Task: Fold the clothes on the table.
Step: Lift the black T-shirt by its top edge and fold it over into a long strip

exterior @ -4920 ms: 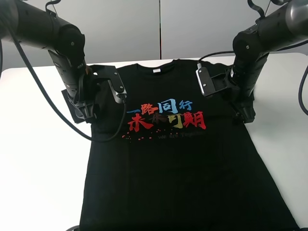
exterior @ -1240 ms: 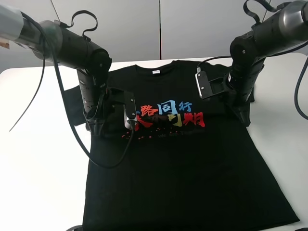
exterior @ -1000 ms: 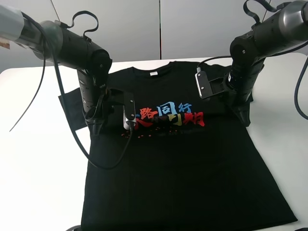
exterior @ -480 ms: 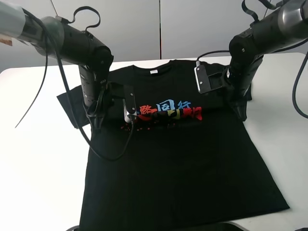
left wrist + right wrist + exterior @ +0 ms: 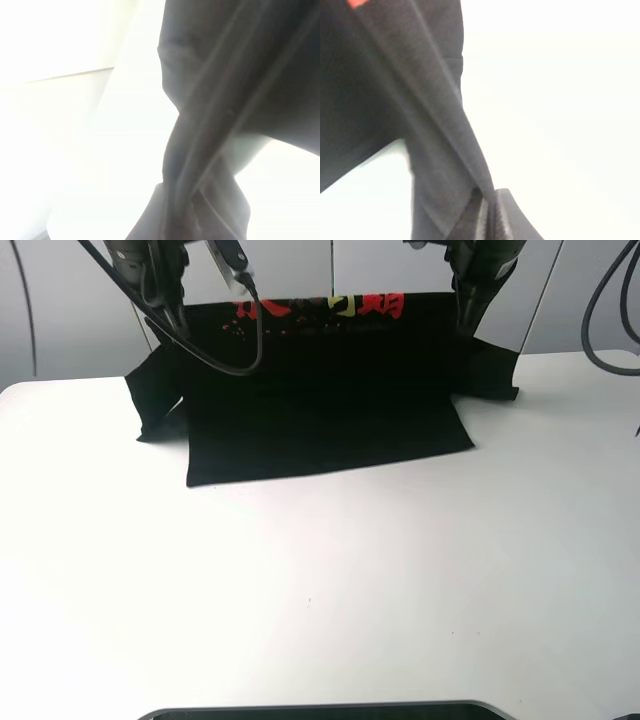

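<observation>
The black T-shirt (image 5: 330, 400) is being held up at the far side of the table (image 5: 320, 590). It is being carried by its upper part, and its lower hem is lying on the white top. The red and yellow printed characters (image 5: 320, 306) are being shown along the raised top edge. The two short sleeves are hanging down at the sides, the left sleeve (image 5: 155, 400) drooping to the table and the right sleeve (image 5: 492, 370) folded out beside the body of the shirt.

The cloth is being gripped by the left pincer (image 5: 172, 318) at one upper corner and by the right pincer (image 5: 467, 312) at the other. In both wrist views, dark fabric is being pinched tight between closed fingers (image 5: 512, 220), with taut folds running away from the grip.

A black cable (image 5: 240, 350) is hanging in a loop from the left arm, across the front of the shirt. The rest of the table is being shown as plain, smooth and white. Along its near edge a dark strip (image 5: 320, 710) is being seen; what it is cannot be told. Pale grey wall panels (image 5: 70, 330) are standing behind.
</observation>
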You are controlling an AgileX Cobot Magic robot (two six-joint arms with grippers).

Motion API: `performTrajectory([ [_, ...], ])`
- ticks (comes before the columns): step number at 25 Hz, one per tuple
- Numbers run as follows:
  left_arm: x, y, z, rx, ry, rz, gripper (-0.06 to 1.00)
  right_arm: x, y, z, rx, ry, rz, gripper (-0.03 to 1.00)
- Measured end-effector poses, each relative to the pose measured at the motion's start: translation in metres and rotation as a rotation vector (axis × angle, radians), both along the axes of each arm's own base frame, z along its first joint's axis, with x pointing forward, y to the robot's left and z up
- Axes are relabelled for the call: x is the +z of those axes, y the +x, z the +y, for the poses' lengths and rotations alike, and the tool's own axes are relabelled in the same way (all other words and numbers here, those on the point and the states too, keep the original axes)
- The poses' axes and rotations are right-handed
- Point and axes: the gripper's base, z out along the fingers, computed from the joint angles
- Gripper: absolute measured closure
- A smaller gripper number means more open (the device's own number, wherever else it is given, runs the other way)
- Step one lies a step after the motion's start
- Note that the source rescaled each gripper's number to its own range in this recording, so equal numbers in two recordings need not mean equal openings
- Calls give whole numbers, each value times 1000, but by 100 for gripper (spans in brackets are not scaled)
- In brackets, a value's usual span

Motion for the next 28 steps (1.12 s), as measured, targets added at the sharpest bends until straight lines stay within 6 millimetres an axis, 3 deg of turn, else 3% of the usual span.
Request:
performTrajectory([
  [3, 23, -26, 4, -58, -80, 126, 94, 5, -24, 2, -71, 86, 216, 97],
  [6, 19, -47, 3, -82, -174, 239, 94, -5, -44, 8, -111, 168, 433, 97],
  [10, -23, -77, 8, -127, -92, 407, 94, -30, -65, 14, -121, 247, 601, 97],
  [13, -49, -88, 21, -154, 57, 460, 94, -43, -73, 8, -106, 183, 648, 96],
  [17, -36, -72, 28, -96, 134, 273, 94, -35, -66, 0, -110, 128, 510, 96],
  [23, 21, -34, 14, -148, 67, -148, 94, 4, -40, -10, -15, 43, 54, 96],
  [28, 64, -17, 13, -132, -20, -373, 94, 50, -19, -14, -10, -31, -234, 96],
])
